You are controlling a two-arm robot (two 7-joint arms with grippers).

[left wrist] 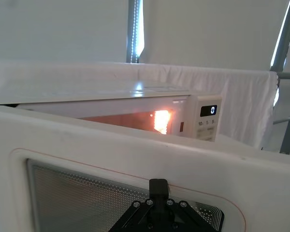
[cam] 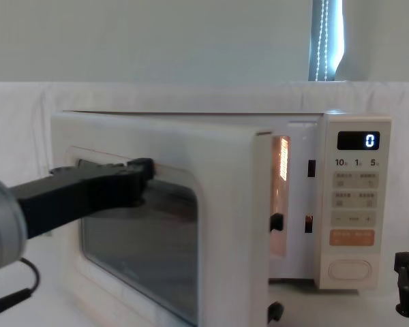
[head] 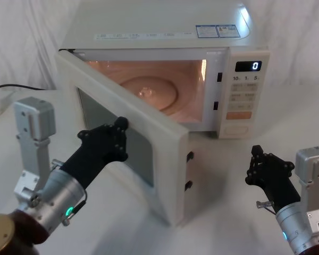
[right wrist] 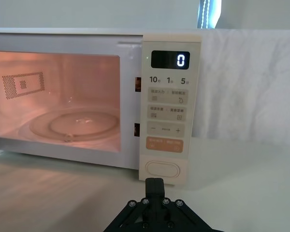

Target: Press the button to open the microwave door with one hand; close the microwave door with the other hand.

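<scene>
One microwave, upper centre of the head view, cavity lit orange, one glass turntable inside. One microwave door, hinged at the frame's left, swung roughly halfway open, free edge with two dark latch hooks pointing toward the lower centre of the frame; long axis horizontal, running from upper left down to lower centre, dark window facing the lower left. One control panel at the right of the cavity, display reading 0, one orange key near its bottom. One button, cream and pill-shaped, lowest on that panel, just under the orange key, long axis horizontal, facing outward toward the front. Two grippers. Left gripper at left centre of the head view, tip touching or just off the door's window face near its upper edge; fingers drawn together to a single point, holding nothing. Same contact at the lower centre of the left wrist view, tip against the window's upper rim. Right gripper at lower right of the head view, well apart from the panel, low in front of the button; fingers likewise closed, holding nothing. In the right wrist view, gripper tip just below the button, bottom centre of the frame.
</scene>
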